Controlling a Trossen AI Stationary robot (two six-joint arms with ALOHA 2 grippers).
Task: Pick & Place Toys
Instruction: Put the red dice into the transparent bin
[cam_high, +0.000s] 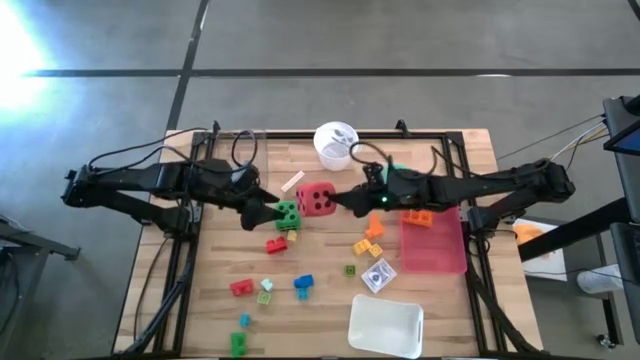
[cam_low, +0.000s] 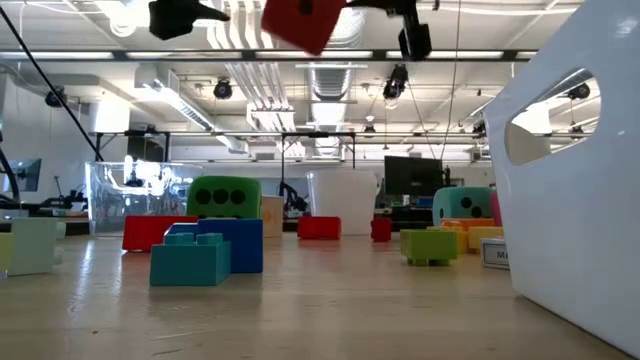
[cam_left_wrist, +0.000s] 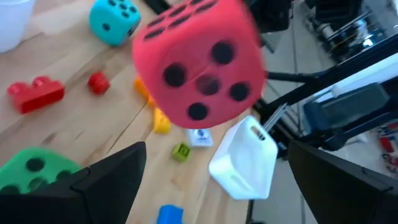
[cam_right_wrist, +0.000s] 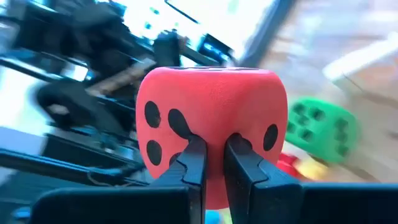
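While the high view shows only that the red die (cam_high: 317, 199) sits at the tip of the right gripper (cam_high: 345, 201) over the middle of the tabletop (cam_high: 440, 310), the right wrist view makes the hold plain: the right jaws are pinched into the soft red face, almost together, clamped on the die. From the low view the die hangs well above the tabletop, clear of everything below. The left gripper (cam_high: 262, 212) waits just left of it, jaws spread wide apart with nothing between them; its wrist view looks past both fingers at the die floating close in front.

On the tabletop, the green die (cam_high: 287, 214) lies just near-left of the lifted one, beside a red brick (cam_high: 276, 244). The left wrist and low views show the teal die (cam_left_wrist: 114, 20), which the right arm partly hides from above. Small bricks lie scattered nearer: a blue brick (cam_high: 303, 284), another red brick (cam_high: 241, 288), and a green brick (cam_high: 237, 343) at the near edge. A white cup (cam_high: 335, 143) stands at the far edge, a white tray (cam_high: 385, 325) at the near right, and a pink tray (cam_high: 434, 243) lies under the right arm.
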